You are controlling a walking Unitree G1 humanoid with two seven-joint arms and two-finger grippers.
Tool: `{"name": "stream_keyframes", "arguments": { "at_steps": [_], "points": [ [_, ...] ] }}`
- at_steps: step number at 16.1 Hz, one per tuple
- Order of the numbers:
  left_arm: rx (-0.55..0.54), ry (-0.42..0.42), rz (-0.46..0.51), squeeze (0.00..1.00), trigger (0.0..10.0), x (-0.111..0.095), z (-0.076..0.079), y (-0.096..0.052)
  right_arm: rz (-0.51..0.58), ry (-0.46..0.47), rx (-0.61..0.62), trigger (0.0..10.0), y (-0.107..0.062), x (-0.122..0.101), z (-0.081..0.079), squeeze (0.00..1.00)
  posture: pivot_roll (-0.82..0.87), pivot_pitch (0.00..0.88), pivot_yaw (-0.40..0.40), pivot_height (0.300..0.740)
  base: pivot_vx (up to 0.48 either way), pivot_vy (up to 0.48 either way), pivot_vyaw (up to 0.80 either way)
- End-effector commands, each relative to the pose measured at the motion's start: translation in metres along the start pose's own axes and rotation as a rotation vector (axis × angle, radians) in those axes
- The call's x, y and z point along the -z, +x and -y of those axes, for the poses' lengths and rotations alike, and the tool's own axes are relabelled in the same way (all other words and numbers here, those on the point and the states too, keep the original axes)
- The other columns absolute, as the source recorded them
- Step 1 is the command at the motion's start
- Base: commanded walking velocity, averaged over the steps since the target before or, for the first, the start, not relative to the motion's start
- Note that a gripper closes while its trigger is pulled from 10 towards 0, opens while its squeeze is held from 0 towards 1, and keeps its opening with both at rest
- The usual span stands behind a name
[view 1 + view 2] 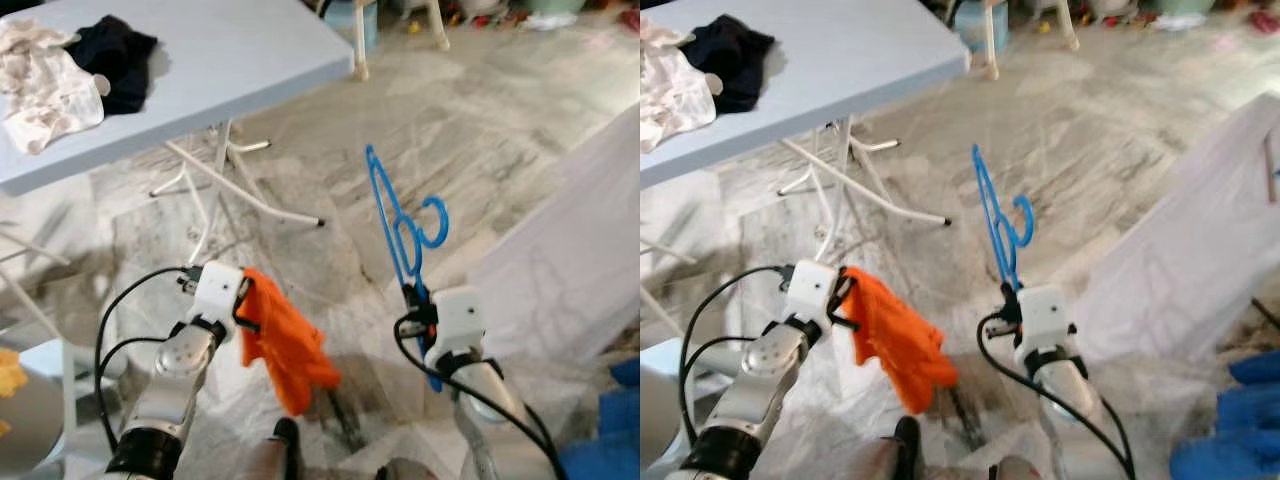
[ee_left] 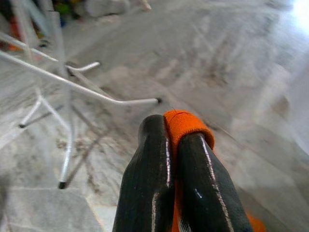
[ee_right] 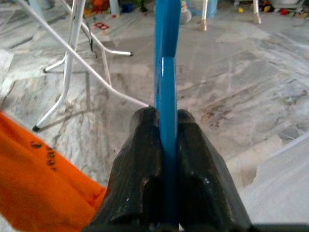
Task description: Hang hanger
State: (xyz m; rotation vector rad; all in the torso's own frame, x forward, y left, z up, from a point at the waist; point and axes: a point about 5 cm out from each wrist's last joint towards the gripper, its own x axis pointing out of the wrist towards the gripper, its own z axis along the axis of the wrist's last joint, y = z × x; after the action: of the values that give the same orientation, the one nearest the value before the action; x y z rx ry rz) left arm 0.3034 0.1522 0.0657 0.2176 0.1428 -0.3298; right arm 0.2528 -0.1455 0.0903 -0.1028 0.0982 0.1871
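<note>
Between the two fingers of the right gripper (image 3: 166, 145) stands the blue hanger (image 1: 395, 215), pinched flat at its lower part and rising upright above the wrist, its hook (image 1: 433, 220) curling out near the top on the robot's right. The fingers are pressed together on the plastic with the blue strip showing in the seam between them. It looks thin, stiff and light, a smooth moulded frame that could pivot or slip in a narrow pinch if it knocks against anything; holding it low on the body, as now, leaves the hook free for a rail, which seems the sensible place to grip it.

Just beside it, on the robot's left, the left gripper (image 2: 171, 159) is closed on a fold of an orange cloth (image 1: 285, 345), which droops limp below the fingers and will sway and drag rather than keep any shape. The two grippers are near each other but apart, and cloth and hanger do not touch.

Beneath them lies a grey marbled floor (image 1: 480, 110). Farther off on the left stands a pale blue folding table (image 1: 230, 50) on white legs, with a dark garment (image 1: 115, 55) and a light patterned garment (image 1: 45, 85) lying on it. A white sheet (image 1: 580, 240) drapes over something on the right. No rail or rack can be made out.
</note>
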Motion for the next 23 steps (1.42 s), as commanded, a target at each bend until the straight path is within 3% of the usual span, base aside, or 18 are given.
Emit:
{"name": "stream_keyframes", "arguments": {
  "at_steps": [1,4,7,9,12,15,17,23],
  "points": [
    [0.013,0.043,-0.009,0.00,10.0,0.001,-0.003,0.000,-0.026,0.016,-0.002,10.0,-0.002,0.005,0.001,0.00,-0.09,0.230,0.032,0.740,0.000,0.000,0.00],
    [-0.044,0.076,-0.042,0.00,10.0,0.005,-0.013,0.000,-0.056,-0.014,-0.016,10.0,-0.004,0.008,0.011,0.00,-0.10,0.242,0.030,0.740,0.000,0.000,0.00],
    [-0.251,0.146,-0.105,0.00,10.0,0.004,-0.041,0.006,-0.150,-0.075,-0.041,10.0,-0.005,0.018,0.023,0.00,-0.11,0.252,0.036,0.740,0.000,0.000,0.00],
    [-0.313,0.116,-0.121,0.00,10.0,0.001,-0.052,0.009,-0.199,-0.083,-0.104,10.0,-0.008,0.023,0.020,0.00,-0.11,0.253,0.037,0.740,0.000,0.000,0.00],
    [-0.373,0.124,-0.145,0.00,10.0,-0.011,-0.068,0.020,-0.296,-0.093,-0.367,10.0,-0.024,0.032,0.010,0.00,-0.11,0.250,0.038,0.740,0.000,0.000,0.00],
    [-0.370,0.139,-0.181,0.00,10.0,-0.014,-0.061,0.031,-0.374,-0.078,-0.589,10.0,-0.040,0.034,0.006,0.00,-0.11,0.246,0.034,0.740,0.000,0.000,0.00],
    [-0.376,0.127,-0.177,0.00,10.0,-0.017,-0.058,0.035,-0.388,-0.092,-0.643,10.0,-0.045,0.035,0.006,0.00,-0.11,0.246,0.034,0.740,0.000,0.000,0.00],
    [-0.315,0.075,-0.162,0.00,10.0,-0.018,-0.016,0.048,-0.402,0.010,-0.773,10.0,-0.049,0.032,-0.012,0.00,-0.10,0.255,0.040,0.740,0.000,0.000,0.00]
  ]
}}
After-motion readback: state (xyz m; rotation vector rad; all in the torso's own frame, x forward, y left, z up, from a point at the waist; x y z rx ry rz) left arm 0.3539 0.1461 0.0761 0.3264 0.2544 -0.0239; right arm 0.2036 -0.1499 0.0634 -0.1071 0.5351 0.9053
